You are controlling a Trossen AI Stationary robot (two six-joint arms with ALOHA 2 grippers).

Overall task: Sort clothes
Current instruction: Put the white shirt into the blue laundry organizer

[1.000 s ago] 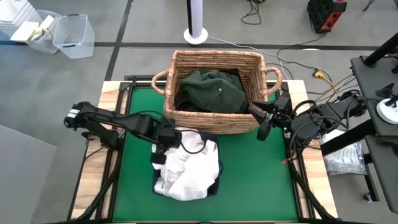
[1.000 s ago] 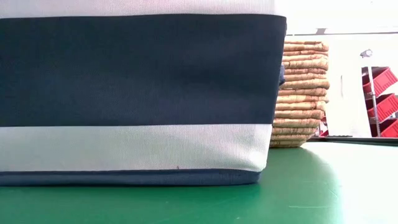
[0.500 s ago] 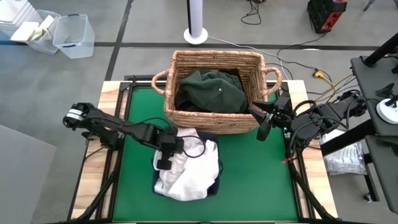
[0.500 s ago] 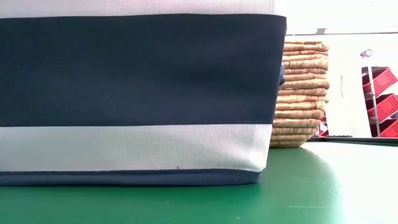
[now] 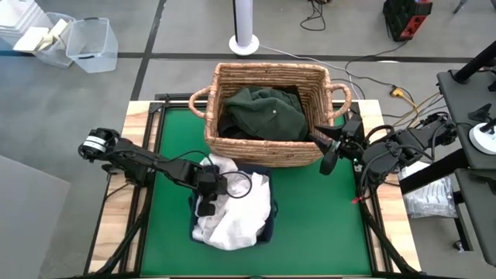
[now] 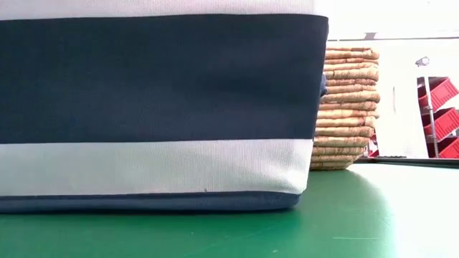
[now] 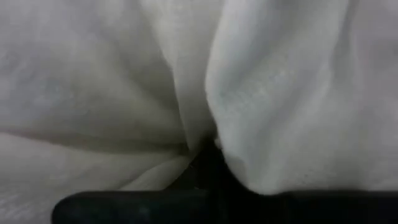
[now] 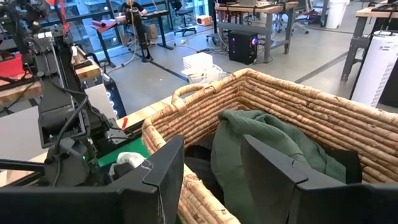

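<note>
A robotics lab or workshop: long metal-legged workbenches (image 8: 273,15), red plastic storage bins (image 6: 439,118) on racks, cables (image 5: 364,66) trailing across grey concrete floor (image 5: 116,89).

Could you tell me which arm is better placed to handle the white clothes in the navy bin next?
Left, probably: the left gripper is down on the white clothes, while the right gripper waits beside the wicker basket.

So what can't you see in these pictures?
- The left pincer: in the high view it is pressed into the white clothes; its wrist view shows only white fabric, so open or shut cannot be told.
- The navy bin: it fills most of the low view, hiding both arms.
- Under the dark green garment in the wicker basket: whatever lies beneath is covered.
- The right pincer waits open beside the basket.
</note>
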